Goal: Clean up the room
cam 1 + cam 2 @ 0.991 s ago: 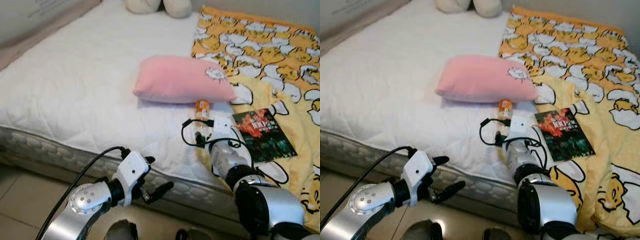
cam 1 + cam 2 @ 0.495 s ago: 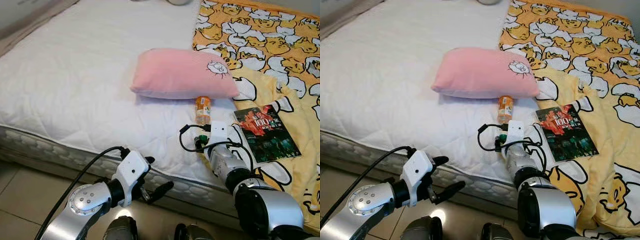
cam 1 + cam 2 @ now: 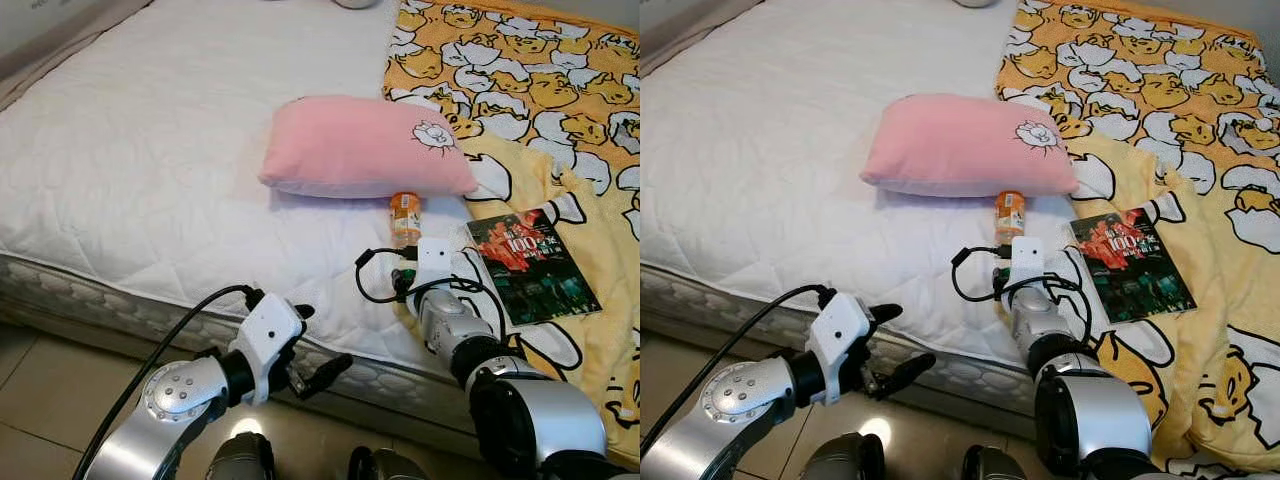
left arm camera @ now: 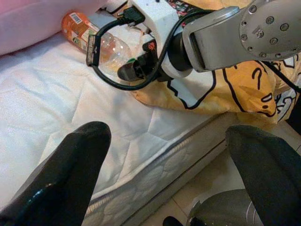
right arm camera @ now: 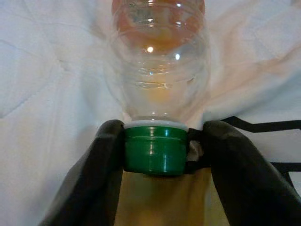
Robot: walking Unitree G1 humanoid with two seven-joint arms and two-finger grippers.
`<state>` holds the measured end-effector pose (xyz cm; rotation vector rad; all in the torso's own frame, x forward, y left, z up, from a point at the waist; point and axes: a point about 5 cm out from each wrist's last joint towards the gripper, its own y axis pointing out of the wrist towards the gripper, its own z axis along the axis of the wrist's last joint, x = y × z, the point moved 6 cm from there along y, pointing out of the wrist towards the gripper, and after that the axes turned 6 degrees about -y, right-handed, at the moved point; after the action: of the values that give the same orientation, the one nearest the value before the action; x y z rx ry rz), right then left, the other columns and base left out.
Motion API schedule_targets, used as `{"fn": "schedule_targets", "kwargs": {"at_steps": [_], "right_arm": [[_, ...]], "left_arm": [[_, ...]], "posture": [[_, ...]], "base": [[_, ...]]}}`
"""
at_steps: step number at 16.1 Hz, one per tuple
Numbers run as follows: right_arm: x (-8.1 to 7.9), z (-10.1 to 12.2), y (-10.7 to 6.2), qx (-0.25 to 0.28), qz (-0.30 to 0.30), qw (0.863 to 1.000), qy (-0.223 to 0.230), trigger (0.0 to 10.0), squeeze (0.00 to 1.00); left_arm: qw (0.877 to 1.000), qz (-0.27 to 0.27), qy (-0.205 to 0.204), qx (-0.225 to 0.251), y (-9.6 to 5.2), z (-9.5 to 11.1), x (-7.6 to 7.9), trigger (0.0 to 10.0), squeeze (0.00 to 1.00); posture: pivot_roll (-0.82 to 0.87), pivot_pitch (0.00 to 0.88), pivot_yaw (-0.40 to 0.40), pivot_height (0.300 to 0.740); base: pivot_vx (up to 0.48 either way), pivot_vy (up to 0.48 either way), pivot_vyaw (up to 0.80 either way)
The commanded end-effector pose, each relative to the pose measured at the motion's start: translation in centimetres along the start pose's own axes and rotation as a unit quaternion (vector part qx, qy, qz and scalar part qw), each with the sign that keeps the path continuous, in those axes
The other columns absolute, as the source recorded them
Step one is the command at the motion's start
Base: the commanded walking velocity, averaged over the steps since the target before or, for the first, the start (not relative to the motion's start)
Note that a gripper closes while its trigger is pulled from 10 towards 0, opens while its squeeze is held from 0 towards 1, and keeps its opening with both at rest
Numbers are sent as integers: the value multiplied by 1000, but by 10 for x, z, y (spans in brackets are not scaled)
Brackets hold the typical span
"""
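Right pincer (image 5: 155, 155) astride bottle (image 5: 157, 80) cap

Soft, even daylight falls across the white mattress (image 3: 150, 180), leaving only a faint shadow under the near edge of the pink pillow (image 3: 360, 145). Both head views are sharp, colours slightly washed on the yellow blanket (image 3: 540, 90) toward the bed's far corner. A small bright glare spot shines on the floor tile (image 3: 245, 428) below the bed's near edge. In the left wrist view, the left claw's fingers (image 4: 61, 179) loom dark and out of focus. In the right wrist view, two specular highlights glint on the clear bottle (image 5: 157, 70); the frame is soft and warm-tinted, its black fingers (image 5: 94, 179) blurred.
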<state>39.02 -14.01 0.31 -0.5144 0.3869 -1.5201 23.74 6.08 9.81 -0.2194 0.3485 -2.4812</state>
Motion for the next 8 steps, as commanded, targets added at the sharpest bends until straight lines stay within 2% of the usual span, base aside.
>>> {"fn": "schedule_targets", "kwargs": {"at_steps": [1,5,8], "right_arm": [[-4,7,0,10,8,1000,-1,0,0],[-6,12,1,14,13,1000,2,0,0],[-14,32,0,51,25,998,-10,0,0]], "left_arm": [[1000,-6,-4,-4,3,-3,2,10000,0],[1000,-7,-1,-2,7,0,-2,10000,0],[1000,-10,4,3,13,3,-5,10000,0]], "posture": [[234,154,-60,736],[226,138,-61,736],[215,109,-68,736]], "base": [[0,0,0],[0,0,0],[0,0,0]]}}
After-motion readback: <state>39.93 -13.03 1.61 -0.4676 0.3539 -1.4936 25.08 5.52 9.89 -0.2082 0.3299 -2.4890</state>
